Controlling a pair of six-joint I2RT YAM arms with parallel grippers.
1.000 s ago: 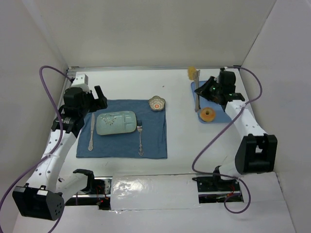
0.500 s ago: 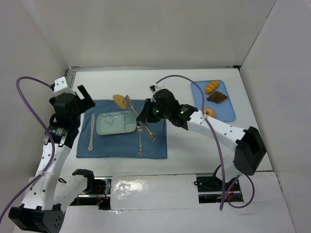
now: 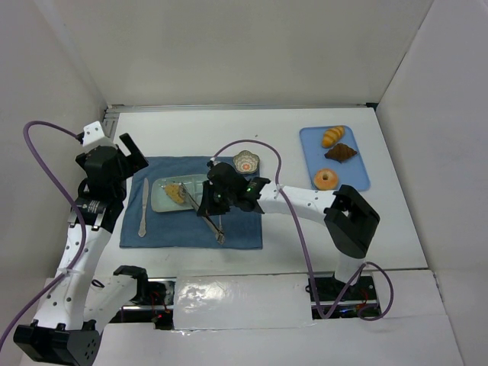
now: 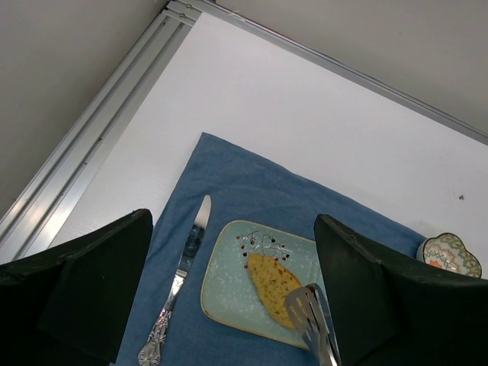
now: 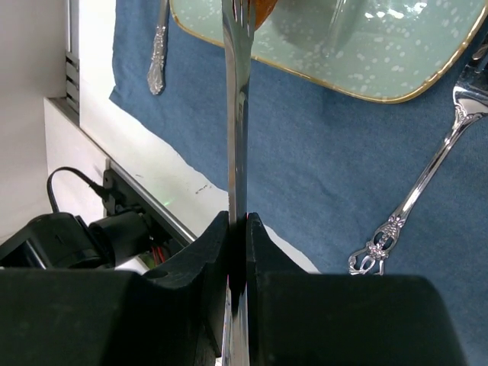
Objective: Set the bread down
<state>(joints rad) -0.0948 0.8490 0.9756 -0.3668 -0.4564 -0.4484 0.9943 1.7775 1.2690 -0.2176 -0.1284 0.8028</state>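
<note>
The bread [image 3: 174,193] is a golden-orange piece lying on the pale green plate [image 3: 162,203]; it also shows in the left wrist view [image 4: 274,284] and as an orange sliver in the right wrist view [image 5: 263,8]. My right gripper [image 3: 211,207] is shut on metal tongs [image 5: 237,114], fingers pinched on the handle [image 5: 238,221]. The tongs' tips [image 4: 316,320] touch the bread's right end. My left gripper [image 3: 141,156] is open and empty, held above the cloth's back left corner, with the plate between its fingers [image 4: 84,282] in its own view.
A blue cloth [image 3: 236,229] bears the plate, a knife [image 3: 144,202] on its left and a fork [image 3: 219,225] on its right. A small patterned bowl [image 3: 246,162] sits at the cloth's back right. A blue tray [image 3: 362,179] holds a croissant [image 3: 331,136], a dark pastry [image 3: 341,152] and a donut [image 3: 326,178].
My right arm carried the bread in the tongs from the tray across to the plate and lowered it onto the plate. My left arm rose earlier and has since held still.
</note>
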